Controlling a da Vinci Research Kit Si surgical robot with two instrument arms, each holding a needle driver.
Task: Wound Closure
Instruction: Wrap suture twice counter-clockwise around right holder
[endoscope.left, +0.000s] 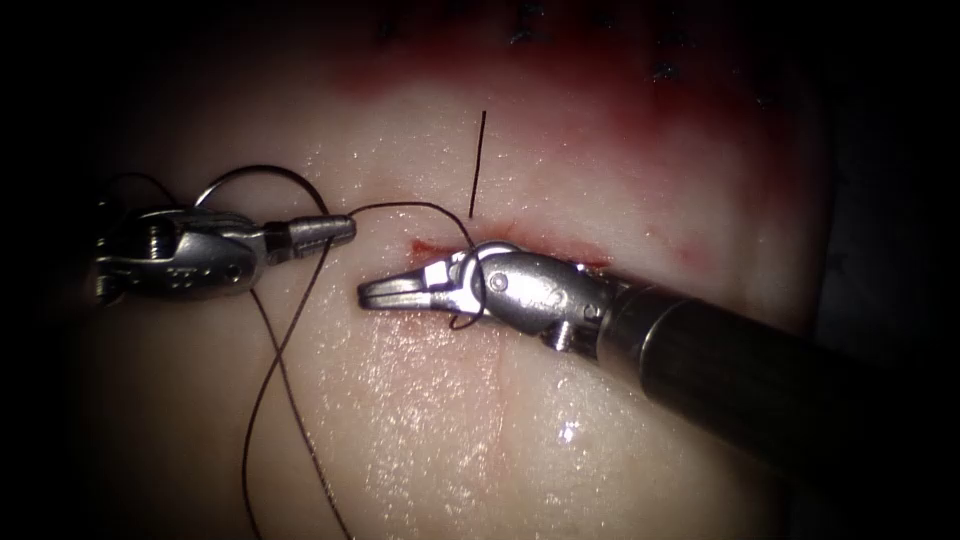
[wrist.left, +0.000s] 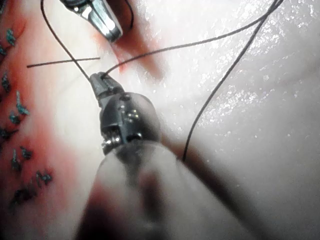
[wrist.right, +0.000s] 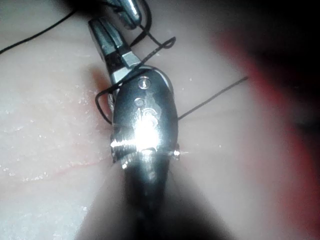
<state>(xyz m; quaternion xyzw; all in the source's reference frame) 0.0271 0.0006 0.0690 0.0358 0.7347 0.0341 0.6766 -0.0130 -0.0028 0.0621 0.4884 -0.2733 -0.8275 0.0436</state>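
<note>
Left tool at left of cut: jaws clenched on thread, tip pointing right. Thread runs from its tip in arc toward cut, more strands trailing down over tissue below left tool. Short straight thread end stands up from cut, just above right tool. Right tool lies along cut, tip pointing left, thread looped around its wrist; jaws nearly together, cannot tell whether they hold anything. Needle not made out. Red fluid along far edge.

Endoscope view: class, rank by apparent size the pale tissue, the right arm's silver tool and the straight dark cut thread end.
1. Pale tissue
2. Right arm's silver tool, nearer the camera
3. Straight dark cut thread end
</note>
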